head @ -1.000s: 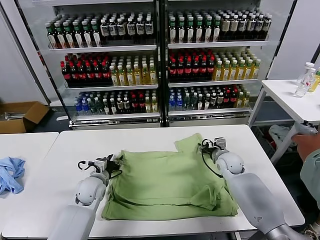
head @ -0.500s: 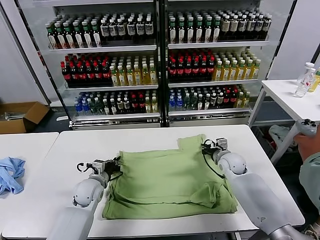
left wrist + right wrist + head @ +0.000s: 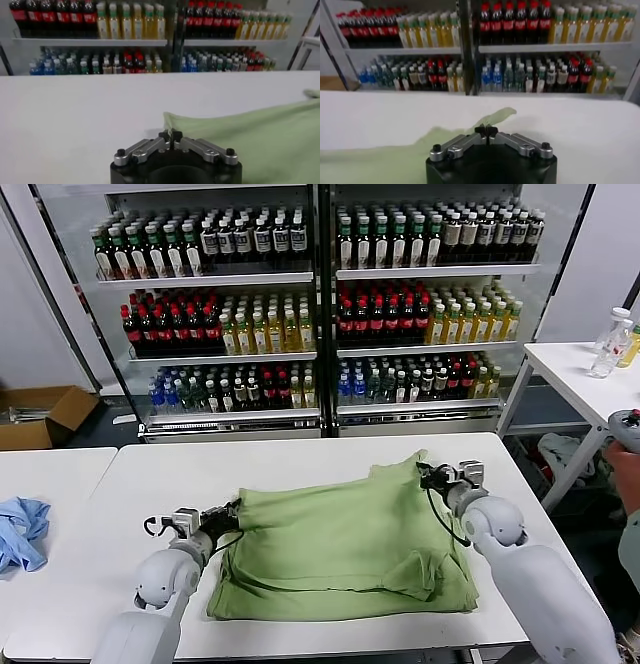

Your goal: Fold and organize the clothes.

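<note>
From the head camera we see the green shirt point(image 3: 345, 549) lying partly folded on the white worktop point(image 3: 300, 459), its far right corner lifted a little off the surface. Our left gripper point(image 3: 232, 511) sits low at the shirt's left edge, and our right gripper point(image 3: 424, 473) holds the raised corner at the far right. A blue garment point(image 3: 22, 531) lies on a separate worktop to the left, well apart from the shirt, with a cardboard box point(image 3: 40, 416) on the floor beyond it. Drink coolers point(image 3: 320, 304) full of bottles stand behind, and a side table point(image 3: 590, 379) on the right carries a few bottles. From the left wrist we see the left gripper point(image 3: 170, 135) with its jaws pressed together, pinching the shirt's point(image 3: 260, 140) edge where the cloth meets the bare worktop point(image 3: 75, 115). From the right wrist we see the right gripper point(image 3: 486, 131) with its jaws likewise closed on a corner of the shirt point(image 3: 395, 157), a narrow strip of cloth running on past the jaws over the worktop point(image 3: 580, 130).
</note>
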